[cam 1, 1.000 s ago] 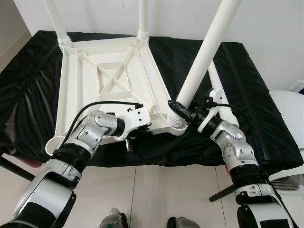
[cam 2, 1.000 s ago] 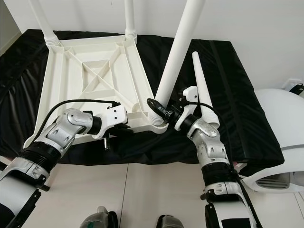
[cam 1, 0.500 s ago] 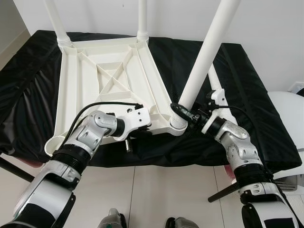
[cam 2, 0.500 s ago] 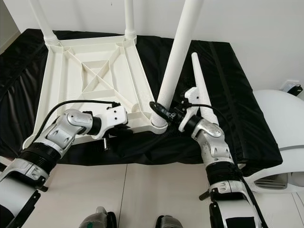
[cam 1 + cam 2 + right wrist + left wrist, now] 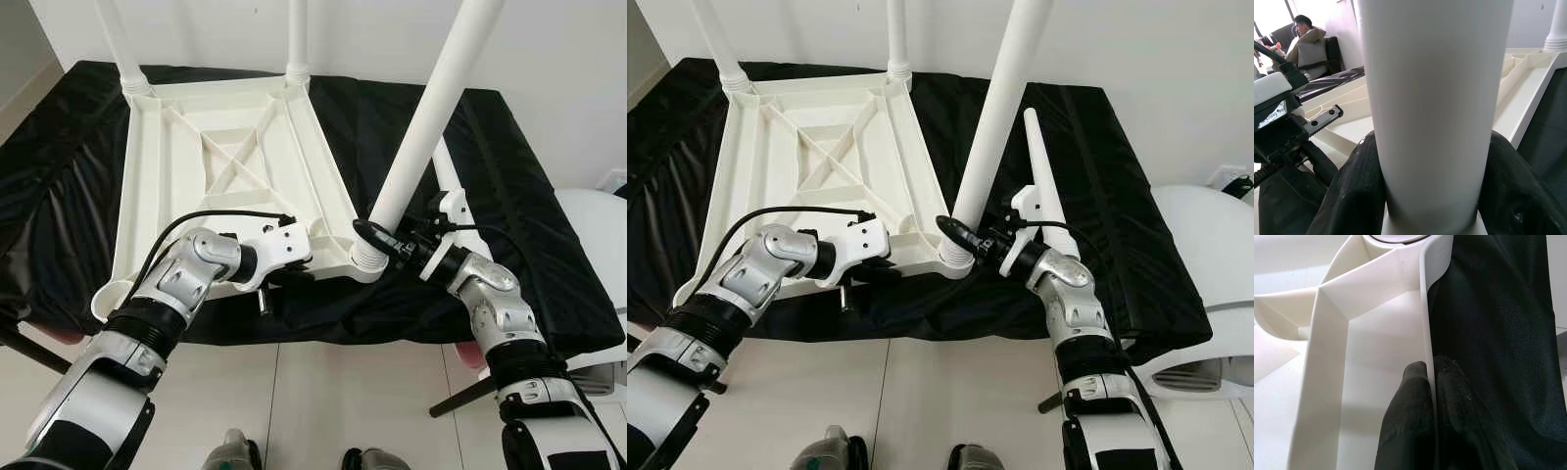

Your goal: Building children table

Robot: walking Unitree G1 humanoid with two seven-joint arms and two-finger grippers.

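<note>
An upturned white plastic table top [image 5: 147,196] lies on a black-covered surface. Two white legs [image 5: 116,39] [image 5: 298,34] stand at its far corners. A third leg [image 5: 421,137] rises tilted from the near right corner socket. My right gripper [image 5: 377,238] is shut on that leg just above its base, and one black finger [image 5: 1352,191] hugs each side of it. My left gripper [image 5: 286,276] is shut on the table top's near rim [image 5: 1425,323], with a finger [image 5: 1410,396] on each face. A loose fourth leg [image 5: 1043,191] lies on the cloth to the right.
The black cloth [image 5: 509,196] drops off at its near edge to a pale tiled floor [image 5: 323,401]. A white rounded object [image 5: 598,235] stands at the right. A person [image 5: 1303,34] sits on a sofa in the background.
My right forearm has swung down and outward, turning the wrist while the gripper keeps its hold on the leg. The leg's base has shifted slightly at the corner. The left arm has stayed put.
</note>
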